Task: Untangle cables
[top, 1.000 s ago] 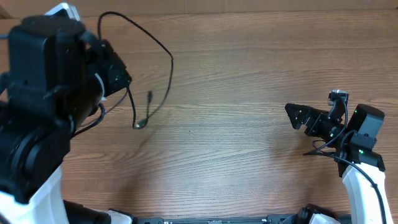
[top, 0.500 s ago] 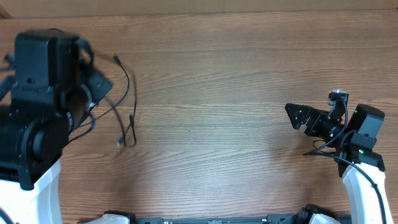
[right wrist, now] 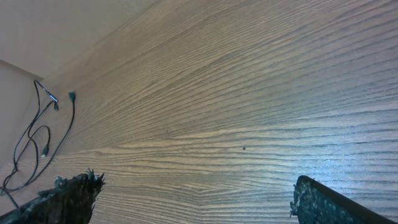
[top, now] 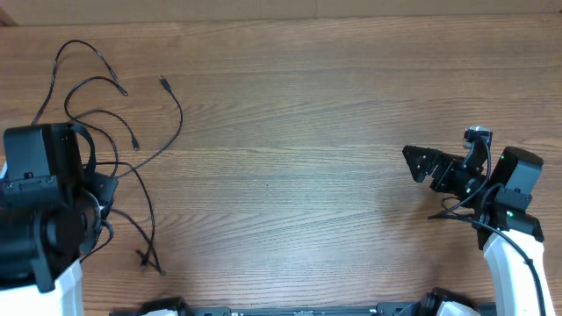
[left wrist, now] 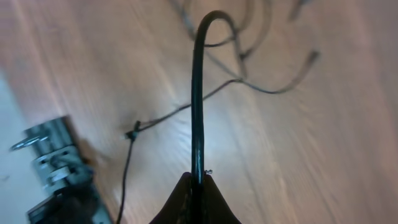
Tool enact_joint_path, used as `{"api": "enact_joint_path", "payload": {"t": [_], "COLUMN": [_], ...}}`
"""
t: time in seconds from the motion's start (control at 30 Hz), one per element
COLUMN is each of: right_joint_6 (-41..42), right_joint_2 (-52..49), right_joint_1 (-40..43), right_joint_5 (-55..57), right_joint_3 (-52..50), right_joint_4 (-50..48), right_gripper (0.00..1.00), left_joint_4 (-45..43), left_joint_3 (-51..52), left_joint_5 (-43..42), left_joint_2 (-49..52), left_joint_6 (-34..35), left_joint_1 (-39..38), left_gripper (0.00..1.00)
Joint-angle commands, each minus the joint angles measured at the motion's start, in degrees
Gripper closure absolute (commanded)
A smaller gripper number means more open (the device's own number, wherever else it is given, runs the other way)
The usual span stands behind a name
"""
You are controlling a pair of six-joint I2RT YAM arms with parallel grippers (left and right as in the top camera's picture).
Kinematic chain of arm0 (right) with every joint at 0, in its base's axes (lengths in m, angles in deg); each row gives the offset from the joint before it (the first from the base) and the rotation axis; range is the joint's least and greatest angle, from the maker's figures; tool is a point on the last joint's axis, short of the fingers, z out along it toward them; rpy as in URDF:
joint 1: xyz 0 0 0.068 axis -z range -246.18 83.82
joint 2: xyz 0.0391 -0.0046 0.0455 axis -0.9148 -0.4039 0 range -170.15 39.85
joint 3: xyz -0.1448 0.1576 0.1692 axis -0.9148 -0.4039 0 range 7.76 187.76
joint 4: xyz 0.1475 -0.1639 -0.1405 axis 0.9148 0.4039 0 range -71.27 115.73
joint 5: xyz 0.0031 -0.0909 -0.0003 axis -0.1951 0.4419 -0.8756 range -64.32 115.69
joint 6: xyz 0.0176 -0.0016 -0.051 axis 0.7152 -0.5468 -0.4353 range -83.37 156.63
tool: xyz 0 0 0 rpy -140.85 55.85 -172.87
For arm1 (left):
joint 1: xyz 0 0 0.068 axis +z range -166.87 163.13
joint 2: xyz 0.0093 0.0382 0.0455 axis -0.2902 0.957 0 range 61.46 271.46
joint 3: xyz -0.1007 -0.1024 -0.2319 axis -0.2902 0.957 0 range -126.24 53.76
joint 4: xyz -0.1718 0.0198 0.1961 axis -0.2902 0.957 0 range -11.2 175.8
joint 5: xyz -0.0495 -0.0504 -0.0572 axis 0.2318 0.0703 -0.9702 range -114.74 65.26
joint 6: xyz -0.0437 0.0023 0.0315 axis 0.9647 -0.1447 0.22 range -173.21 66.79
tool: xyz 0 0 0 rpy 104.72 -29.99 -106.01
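Note:
Several thin black cables (top: 132, 140) lie spread in loose strands on the left of the wooden table, with plug tips toward the back and near the front. My left arm (top: 44, 206) sits over their left side and hides its gripper from above. In the left wrist view my left gripper (left wrist: 198, 182) is shut on one black cable (left wrist: 198, 93) that arches up and away, with other strands (left wrist: 249, 53) beyond it. My right gripper (top: 415, 162) is open and empty at the right, far from the cables. Its view (right wrist: 193, 200) shows the cables (right wrist: 37, 127) at far left.
A metal fitting (left wrist: 53, 155) on a pale surface shows at the left of the left wrist view, beside the table edge. The right arm's own thick cable (top: 457, 211) loops by its base. Bare wood (top: 290, 158) lies between the two arms.
My left arm has swung from the back left down to the front left, dragging the cables with it. The strands now lie spread over the left side. The right arm has not moved.

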Motion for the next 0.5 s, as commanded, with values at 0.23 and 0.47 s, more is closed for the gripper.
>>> {"api": "enact_joint_path", "payload": {"t": [0.23, 0.47], "right_joint_6": [-0.5, -0.5], "right_joint_2": [0.0, 0.0], "right_joint_1": [0.4, 0.4], "right_joint_5": [0.3, 0.3], "right_joint_3": [0.5, 0.5], "right_joint_4": [-0.3, -0.3], "right_gripper": [0.00, 0.00], "left_joint_4": [-3.3, -8.3], "left_joint_3": [9.6, 11.1], "left_joint_5": [4.2, 6.3], "left_joint_2": [1.8, 7.0], "left_joint_6": [0.5, -4.5], "left_joint_1": [14.1, 25.0], "left_gripper": [0.96, 0.96]}}
